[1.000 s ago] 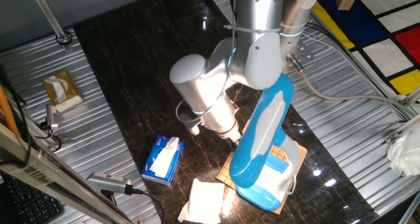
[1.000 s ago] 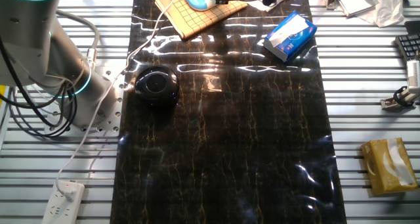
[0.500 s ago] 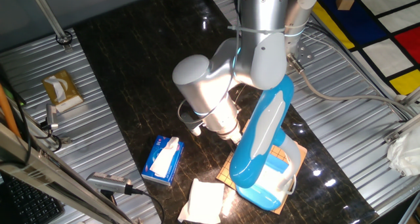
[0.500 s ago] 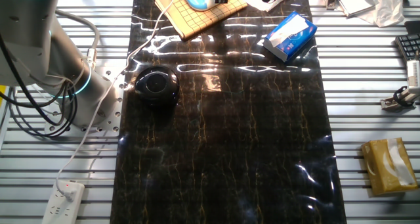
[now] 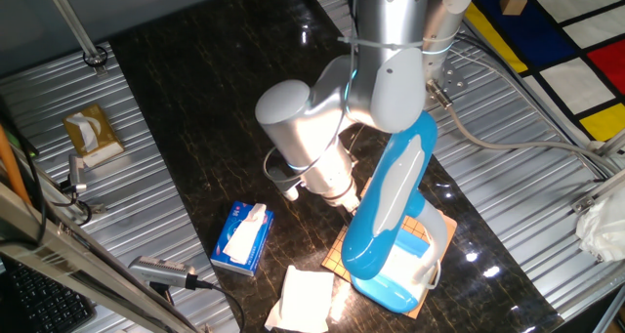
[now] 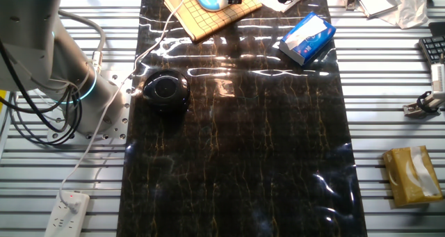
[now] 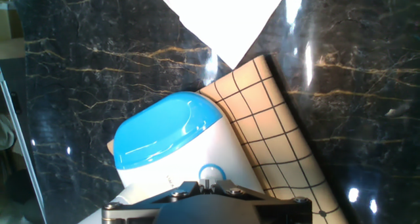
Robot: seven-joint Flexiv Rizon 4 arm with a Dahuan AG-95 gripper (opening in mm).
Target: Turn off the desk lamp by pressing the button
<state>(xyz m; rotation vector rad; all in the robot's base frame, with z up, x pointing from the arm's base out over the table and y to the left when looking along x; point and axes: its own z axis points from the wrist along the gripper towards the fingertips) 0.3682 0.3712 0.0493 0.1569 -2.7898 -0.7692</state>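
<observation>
The desk lamp (image 5: 393, 204) is glossy sky-blue with a long white panel on its arm. Its white and blue base (image 5: 400, 276) stands on a gridded tan mat (image 5: 435, 228). In the hand view the base (image 7: 164, 140) fills the lower middle, with a round button ringed in blue (image 7: 210, 172) on its white part. My gripper (image 7: 207, 182) is directly over that button, its fingertips shut together at the ring. In the fixed view my wrist (image 5: 327, 177) is beside the lamp arm, which hides the fingertips.
A small blue tissue pack (image 5: 242, 237) and a white paper (image 5: 305, 299) lie left of the lamp. A black round device (image 6: 165, 90), a power strip (image 6: 67, 210) and a yellow tissue box (image 6: 414, 174) are farther off. The gridded mat (image 7: 275, 138) lies under the base.
The arm shifted slightly right between one second and half a second ago. Since then nothing has visibly moved.
</observation>
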